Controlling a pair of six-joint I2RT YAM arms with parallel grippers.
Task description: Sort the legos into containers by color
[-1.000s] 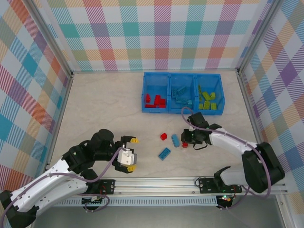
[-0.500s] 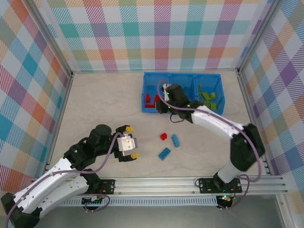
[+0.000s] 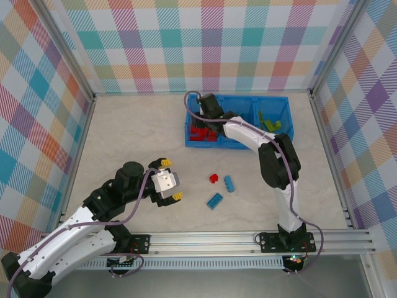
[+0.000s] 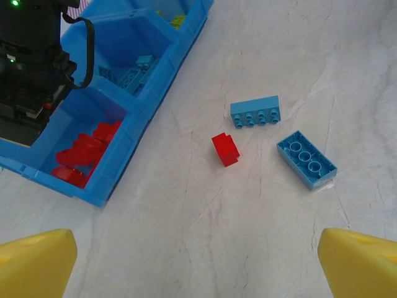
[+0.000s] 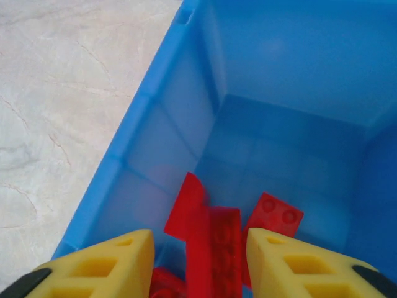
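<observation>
**Red drop-off in hand**

Above the blue tray (image 4: pixel 118 167), at its red compartment (image 5: pixel 273 149): right gripper (image 5: pixel 198 239), fingers parted, apparently releasing a red brick (image 5: pixel 214 248). Left gripper (image 4: pixel 198 261) spread wide, empty. Next: pinch the stray red lego (image 4: pixel 225 149), then two blue legos (image 4: pixel 254 112) on the table.

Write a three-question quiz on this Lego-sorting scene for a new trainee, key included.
1. Multiple choice: how many bricks lie loose on the table? A two, B three, C six.
2. True or false: the right gripper is above the red compartment of the tray.
3. Fill the blank: beside the loose red brick, the other loose bricks are both ___.
Key: 1 B; 2 true; 3 blue, as the two blue bricks lie near the red one.
</observation>
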